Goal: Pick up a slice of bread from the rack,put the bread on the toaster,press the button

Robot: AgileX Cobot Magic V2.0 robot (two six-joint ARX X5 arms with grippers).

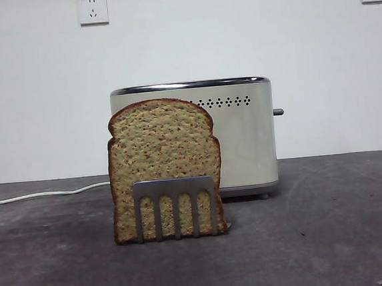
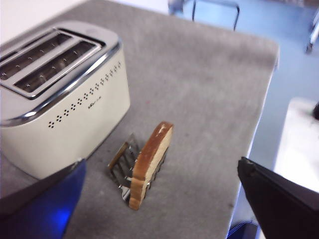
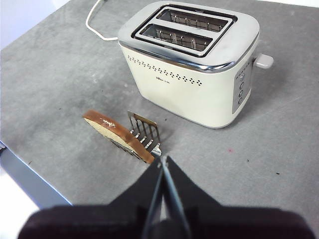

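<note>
The slice of bread (image 1: 162, 162) stands upright in the silver rack (image 1: 176, 206), in front of the cream toaster (image 1: 244, 135). Both toaster slots (image 3: 187, 27) are empty. The left wrist view looks down on the bread (image 2: 149, 162), the rack (image 2: 122, 162) and the toaster (image 2: 60, 99); my left gripper (image 2: 159, 209) is open, high above and apart from them. The right wrist view shows the bread (image 3: 119, 134), the rack (image 3: 144, 132) and the toaster's lever (image 3: 263, 60). My right gripper (image 3: 162, 169) is shut and empty, above the table near the rack. Neither arm shows in the front view.
A white power cord (image 1: 41, 194) runs left from the toaster along the grey table (image 1: 320, 239). The table's edge (image 2: 259, 124) is close to the rack in the left wrist view. Two wall sockets (image 1: 92, 9) sit on the white wall behind.
</note>
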